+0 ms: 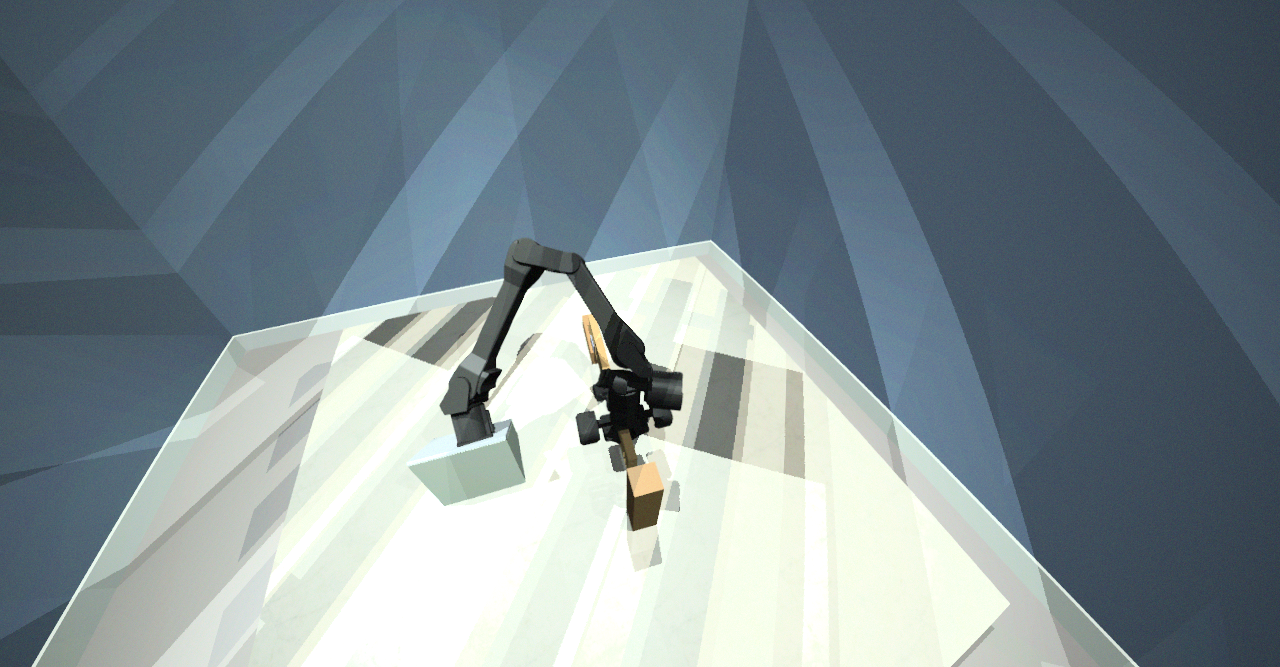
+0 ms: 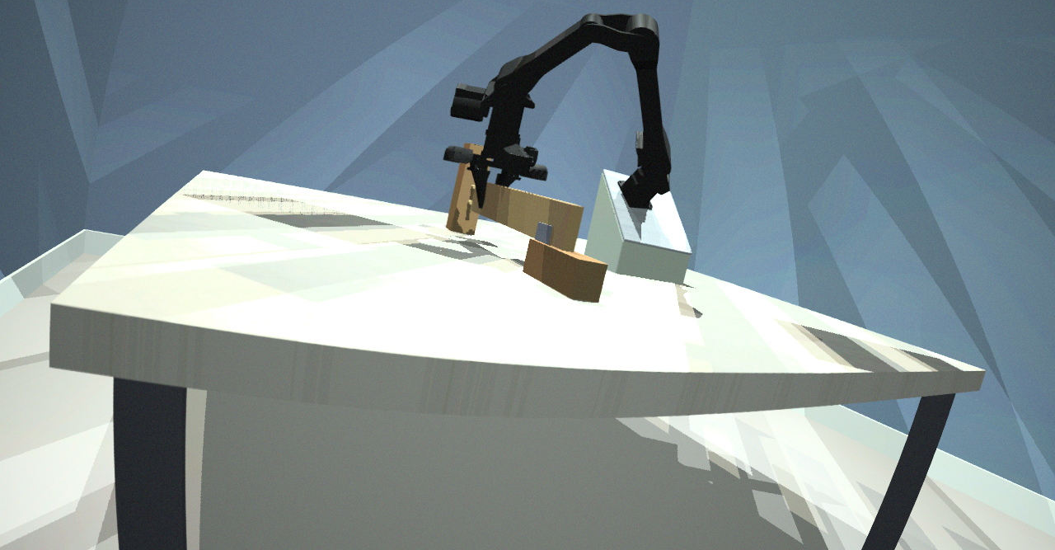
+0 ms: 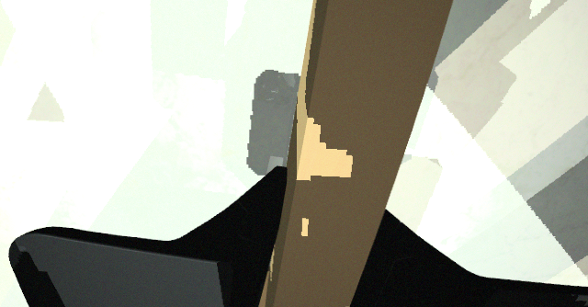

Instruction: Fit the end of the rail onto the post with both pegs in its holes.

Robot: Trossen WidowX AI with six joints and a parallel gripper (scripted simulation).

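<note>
The wooden rail [image 1: 630,450] [image 2: 534,210] [image 3: 367,68] runs between the post and the low footboard block [image 2: 560,267]. My gripper [image 2: 492,190] [image 3: 309,181] is shut on the rail near its post end, one finger on each side. The tall, upright post [image 1: 644,506] [image 2: 458,204] stands just past that end. In the exterior view, pegs [image 2: 468,209] still show beside the rail end, so they are not fully covered. The far end is by the grey bracket [image 2: 544,232]; its seating and whether the rail is exactly level cannot be told. The holes are hidden.
The pale box [image 1: 474,470] [image 2: 653,259] under the arm's base stands beside the rail. The arm arches from it over to the rail. The table's edge [image 2: 368,377] runs along the front in the exterior view. Strong patches of light and shadow cross the table.
</note>
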